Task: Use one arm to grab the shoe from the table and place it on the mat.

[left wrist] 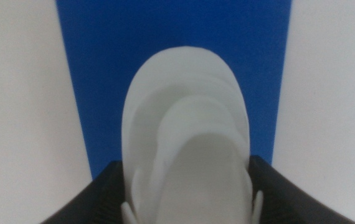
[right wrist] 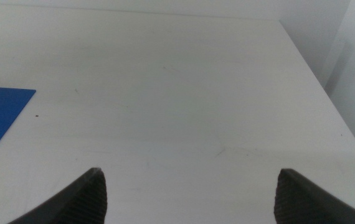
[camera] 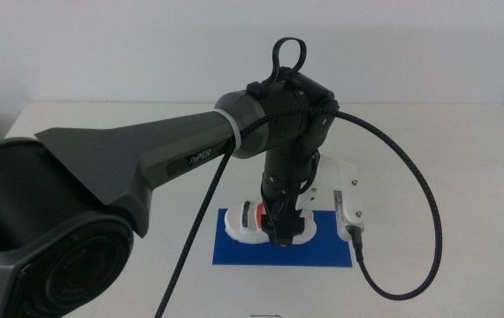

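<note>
Left gripper [camera: 280, 237] reaches down from the left arm [camera: 146, 168] over the mat [camera: 323, 251], jaws clamped on either side of the shoe [left wrist: 187, 162]; the wrist view shows the white sole filling the gap between the two dark jaws, with blue mat behind it. One shoe, one blue mat, both on the white table [camera: 446, 185]; the shoe sits over the mat's left part, though I can't tell if it's touching. Right gripper [right wrist: 190, 193] waits off to the side over bare table, jaws wide apart and holding nothing, two mat corners visible in its view.
</note>
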